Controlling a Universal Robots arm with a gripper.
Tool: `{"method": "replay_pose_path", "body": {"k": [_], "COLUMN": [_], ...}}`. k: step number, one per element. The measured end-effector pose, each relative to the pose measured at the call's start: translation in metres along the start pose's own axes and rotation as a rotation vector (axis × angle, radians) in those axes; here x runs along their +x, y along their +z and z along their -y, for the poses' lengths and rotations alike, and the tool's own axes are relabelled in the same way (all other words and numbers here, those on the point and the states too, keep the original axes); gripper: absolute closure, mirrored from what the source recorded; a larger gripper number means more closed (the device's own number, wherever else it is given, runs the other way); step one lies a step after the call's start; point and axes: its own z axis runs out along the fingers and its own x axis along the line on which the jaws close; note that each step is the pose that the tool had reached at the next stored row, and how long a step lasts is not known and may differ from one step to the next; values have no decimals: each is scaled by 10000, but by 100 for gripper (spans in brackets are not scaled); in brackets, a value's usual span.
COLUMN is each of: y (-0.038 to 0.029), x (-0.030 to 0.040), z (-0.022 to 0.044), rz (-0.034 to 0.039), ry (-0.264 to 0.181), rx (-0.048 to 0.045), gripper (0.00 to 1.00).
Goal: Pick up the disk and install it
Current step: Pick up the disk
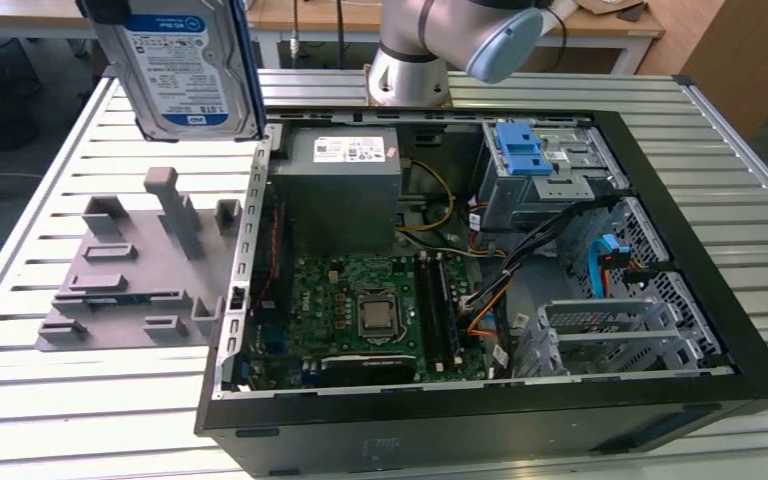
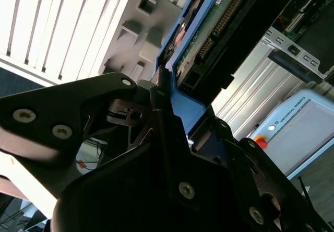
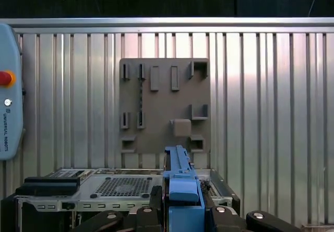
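**Up goes the disk [image 1: 184, 65], claw [image 3: 182, 207] clamped on it**

At the exterior view's left, a grey plastic holder plate [image 1: 137, 265] with upright posts and slots lies flat on the slatted metal table [image 1: 64, 410]. Above it in that view hangs the disk, well off the table: a flat silver rectangular drive, white-and-blue label facing us, blue plastic rails along its edges. In the first wrist view the black claw is closed tight on one blue rail, a finger on either side. Moving right, there's the black open computer case [image 1: 704, 330] on its side, its green circuit board [image 1: 357, 300] exposed. Inside sits a grey metal box with a white sticker [image 1: 344, 180]. Further right is the grey metal cage with blue tabs [image 1: 538, 165].
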Motion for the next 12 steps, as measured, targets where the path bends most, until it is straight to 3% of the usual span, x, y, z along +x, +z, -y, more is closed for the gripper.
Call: {"method": "replay_pose_path", "body": {"k": [12], "y": [-1], "x": [65], "z": [170], "rz": [0], "ry": [3], "rx": [-1], "gripper": [63]}}
